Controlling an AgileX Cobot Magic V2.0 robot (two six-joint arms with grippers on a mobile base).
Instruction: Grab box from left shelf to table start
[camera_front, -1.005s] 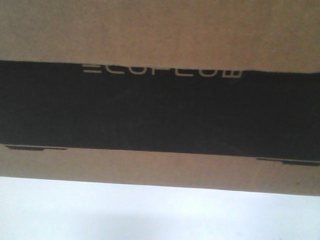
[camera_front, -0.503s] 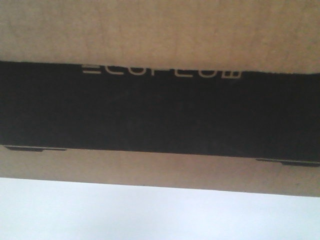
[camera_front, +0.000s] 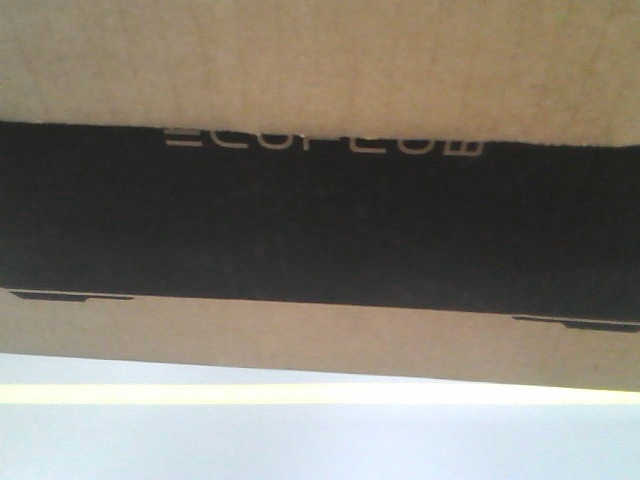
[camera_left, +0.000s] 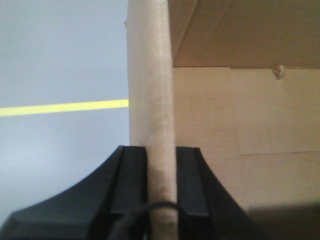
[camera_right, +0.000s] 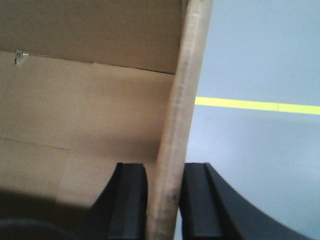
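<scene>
Left gripper and right gripper each clamp a side wall of the box; advise moving both in step, level, to avoid tearing.

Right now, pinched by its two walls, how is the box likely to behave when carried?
The box is probably fairly stiff: the wall edge each gripper pinches looks thick. The left gripper and right gripper clamp matte cardboard, so slipping seems unlikely. It fills the front view, so it may sway or bow.
</scene>
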